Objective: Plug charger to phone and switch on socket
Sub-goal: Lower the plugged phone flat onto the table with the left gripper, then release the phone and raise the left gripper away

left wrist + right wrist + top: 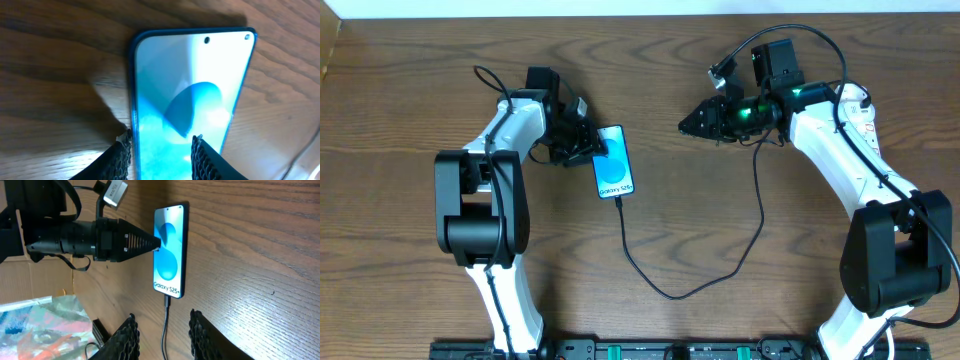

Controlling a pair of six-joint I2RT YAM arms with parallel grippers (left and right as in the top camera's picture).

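The phone [613, 165] lies flat left of centre, its screen lit blue [195, 75] [170, 250]. The charger [670, 293] is a thin black cable; its tip sits in the phone's near end [167, 300], and it loops toward the right arm. My left gripper [588, 148] [161, 139] is open at the phone's upper left edge, one finger beside the edge and the other over the screen. My right gripper [688, 124] [163, 316] is open and empty, well right of the phone. The socket [863, 115] peeks out, white with red marks, from behind the right arm.
My left arm [75, 237] reaches the phone from the left. The table's left edge [75, 305] has colourful clutter [35, 325] beyond it. A black rail [640, 350] runs along the front edge. The cable loop crosses the middle of the table.
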